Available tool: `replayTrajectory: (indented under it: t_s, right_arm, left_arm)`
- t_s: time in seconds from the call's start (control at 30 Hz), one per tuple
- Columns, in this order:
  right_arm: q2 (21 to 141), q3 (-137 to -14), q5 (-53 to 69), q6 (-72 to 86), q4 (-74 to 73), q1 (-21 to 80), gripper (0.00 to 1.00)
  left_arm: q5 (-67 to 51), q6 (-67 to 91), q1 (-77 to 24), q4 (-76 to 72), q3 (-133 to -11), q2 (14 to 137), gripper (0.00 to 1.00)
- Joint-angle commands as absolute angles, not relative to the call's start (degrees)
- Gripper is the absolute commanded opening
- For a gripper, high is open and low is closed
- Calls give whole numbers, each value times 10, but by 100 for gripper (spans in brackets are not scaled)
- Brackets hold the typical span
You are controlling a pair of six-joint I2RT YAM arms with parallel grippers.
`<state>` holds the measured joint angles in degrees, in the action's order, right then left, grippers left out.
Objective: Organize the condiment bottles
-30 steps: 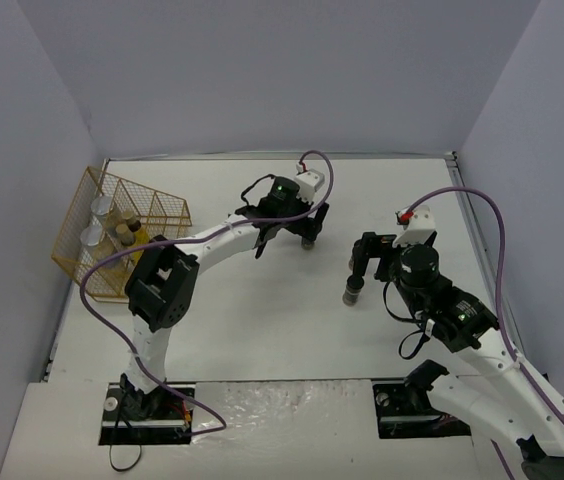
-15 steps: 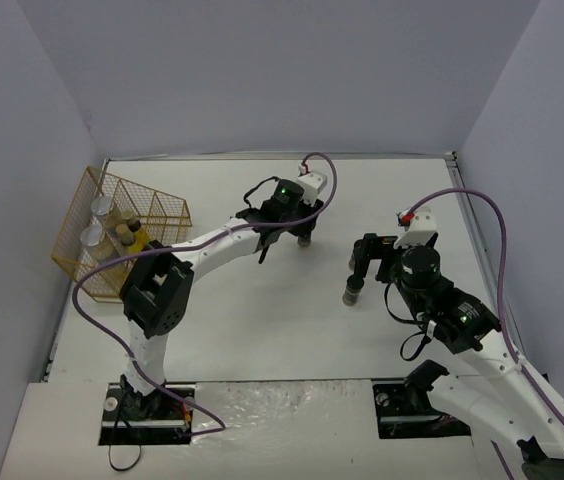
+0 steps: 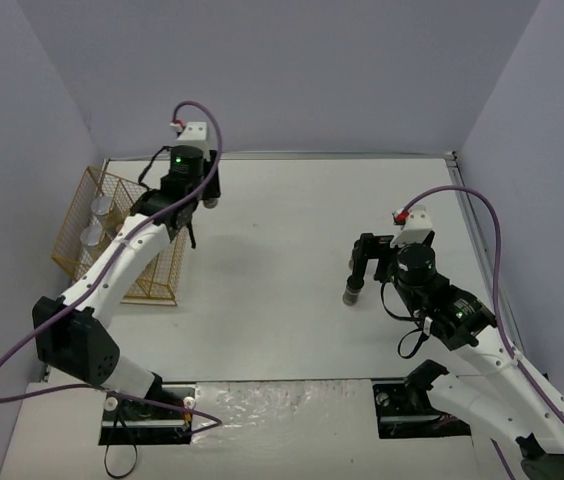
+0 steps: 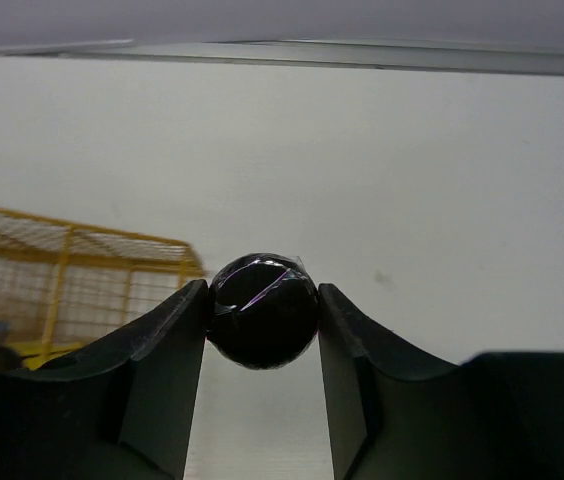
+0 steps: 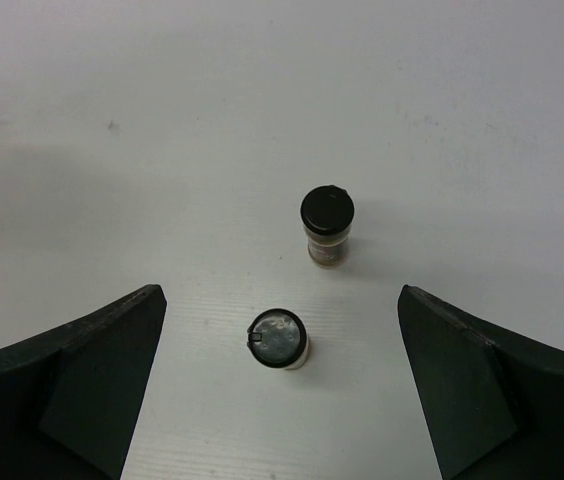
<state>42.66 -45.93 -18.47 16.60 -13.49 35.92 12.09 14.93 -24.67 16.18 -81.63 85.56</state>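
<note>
My left gripper is shut on a short dark jar with a black lid, held clear of the table. In the top view this gripper is at the back left, just right of the gold wire rack. Two clear bottles stand in the rack's left part. My right gripper hangs open above a grey-lidded jar, and a black-lidded jar stands a little beyond it. In the top view one jar shows beside the right gripper.
The rack's yellow wires fill the left of the left wrist view. The left arm's forearm crosses over the rack's right half. Purple walls close in the table at the back and on both sides.
The left gripper closed on the dark jar at mid-table, then carried it to the back left beside the rack. The right arm and its two jars have not moved.
</note>
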Motion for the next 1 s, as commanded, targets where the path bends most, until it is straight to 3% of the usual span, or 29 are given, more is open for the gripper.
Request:
replayTrajectory:
  t_s: [0.0, 0.37, 0.83, 0.97]
  right_arm:
    - [439, -475, -185, 161, -87, 359, 99]
    - [438, -465, -175, 160, -78, 358, 99]
    - [418, -443, -175, 166, -77, 358, 99]
    - [426, -438, -174, 168, -81, 358, 99]
  left_arm:
    - [142, 186, -168, 176, -791, 805, 16]
    - [145, 212, -85, 117, -735, 819, 17]
    - [161, 258, -83, 67, -685, 873, 43]
    - [160, 263, -82, 80, -688, 877, 57]
